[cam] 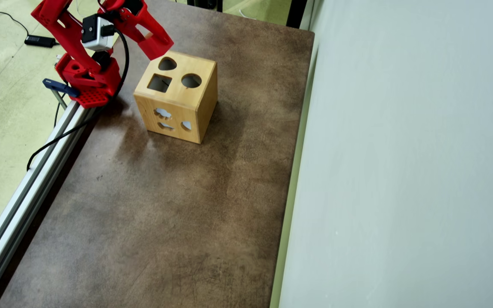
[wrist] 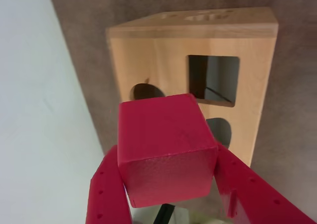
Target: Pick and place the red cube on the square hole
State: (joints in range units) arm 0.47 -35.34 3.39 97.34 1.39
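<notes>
Clearly the red cube (wrist: 167, 149) is clamped between the two red fingers of the gripper (wrist: 168, 184), one finger pressing each of two opposite side faces, so its top and front faces stay free. In the wrist view it hangs in the air in front of the wooden box (wrist: 198, 70), below and a little left of the square hole (wrist: 213, 80), covering part of the face between the two other cut-outs. In the overhead view the gripper (cam: 154, 47) sits above the box's far top edge, by the teardrop cut-out (cam: 167, 64); the cube itself is hidden there under the arm.

Holding it by the sides looks sensible: the leading face is bare and can enter the opening without a finger catching the wood.

Being a cube, it has no long axis to speak of. What matters is its turn: its edges look slightly rotated against the edges of the hole, so I judge a small twist and a shift toward the hole are wanted before lowering. The box stands on the brown counter (cam: 165, 214), well apart from the wall (cam: 400, 171).
</notes>
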